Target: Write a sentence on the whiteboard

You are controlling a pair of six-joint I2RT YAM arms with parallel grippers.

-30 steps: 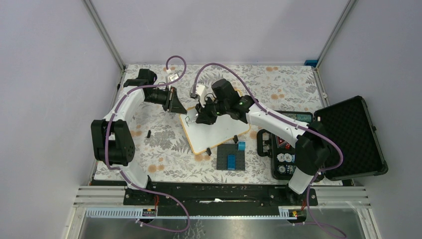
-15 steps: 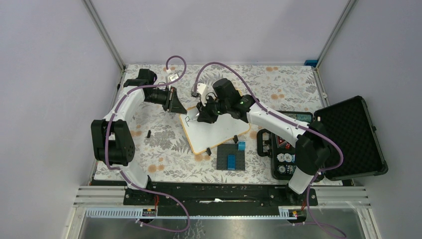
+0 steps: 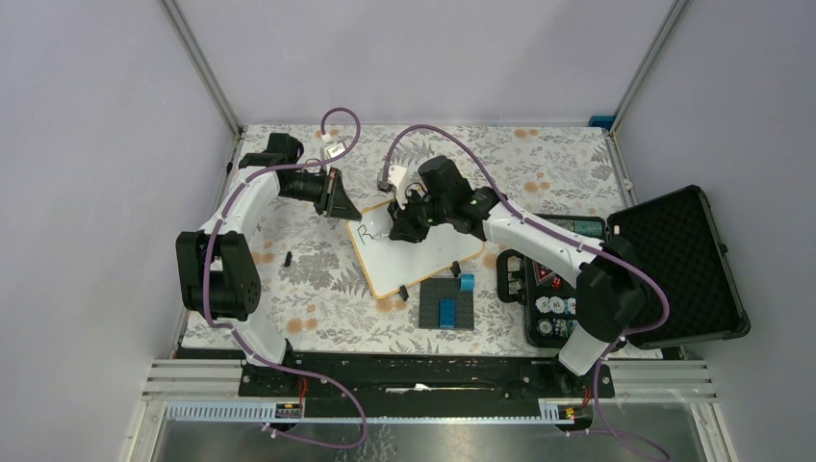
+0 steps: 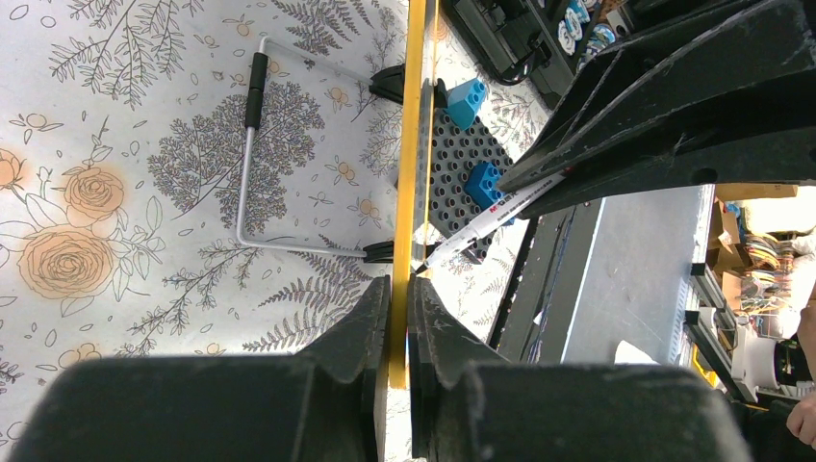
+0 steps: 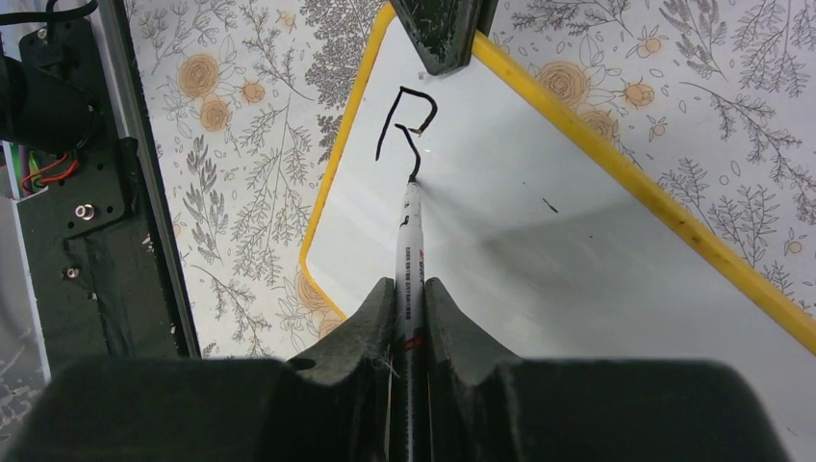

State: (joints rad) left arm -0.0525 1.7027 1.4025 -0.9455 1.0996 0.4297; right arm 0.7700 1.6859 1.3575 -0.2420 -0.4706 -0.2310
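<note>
Low in the top view, just right of centre, a dark grey brick plate [image 3: 430, 300] lies on the flowered tablecloth [image 3: 318, 279] with a blue brick [image 3: 448, 312] on it and a second one [image 3: 467, 282] at its upper right corner. At the right edge sits a black case [image 3: 674, 260], its lid thrown open and poker chips [image 3: 550, 306] in the tray. Just above the plate, in the middle of the frame, the whiteboard [image 3: 423, 260] lies turned at an angle. Further up, the right gripper [image 5: 408, 289] has its jaws clamped on a marker [image 5: 410, 241], whose tip touches the white surface near the board's upper left corner. There the sentence [image 5: 404, 130] is only one dark letter – it looks like an R. At that same corner the left gripper [image 4: 396, 289] has its jaws pressed together on the board's yellow frame, pinching the edge – the wrist view shows the frame running straight up between the fingers [image 4: 361, 322].
</note>
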